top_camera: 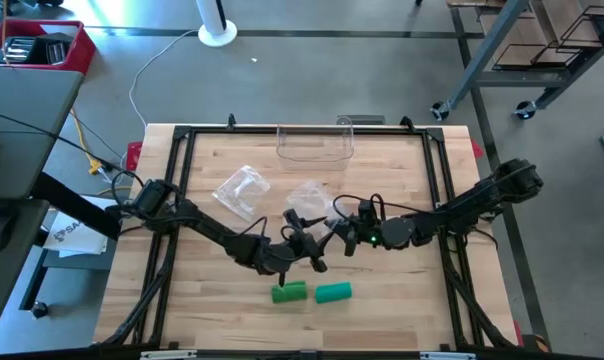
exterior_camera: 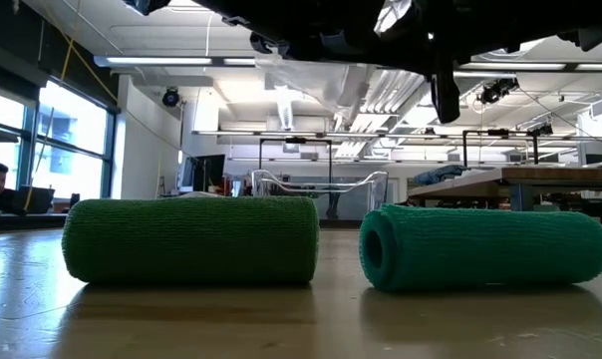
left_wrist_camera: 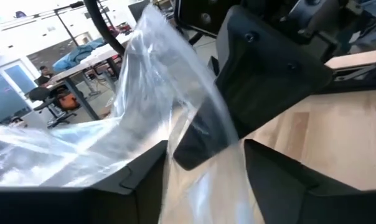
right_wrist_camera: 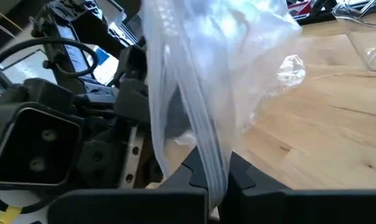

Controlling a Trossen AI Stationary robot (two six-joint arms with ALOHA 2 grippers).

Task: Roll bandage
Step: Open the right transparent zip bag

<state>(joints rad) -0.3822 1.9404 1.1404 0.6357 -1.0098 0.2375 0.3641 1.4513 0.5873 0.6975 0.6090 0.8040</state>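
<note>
two green mesh bandage rolls (exterior_camera: 190, 240) (exterior_camera: 480, 247) lie on the wooden table (top_camera: 222, 300). my right gripper (right_wrist_camera: 208, 186) pinches a clear plastic bag (right_wrist_camera: 206, 74) above them; my left gripper (left_wrist_camera: 200, 180) is half open around it. bagging step, i judge; next, spread the mouth.

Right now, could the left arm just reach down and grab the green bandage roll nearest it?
Probably yes. The left end effector is open, holds nothing, and hangs just behind the left green bandage roll. Only the clear plastic bag, pinched in the right end effector, hangs between its fingers.
</note>
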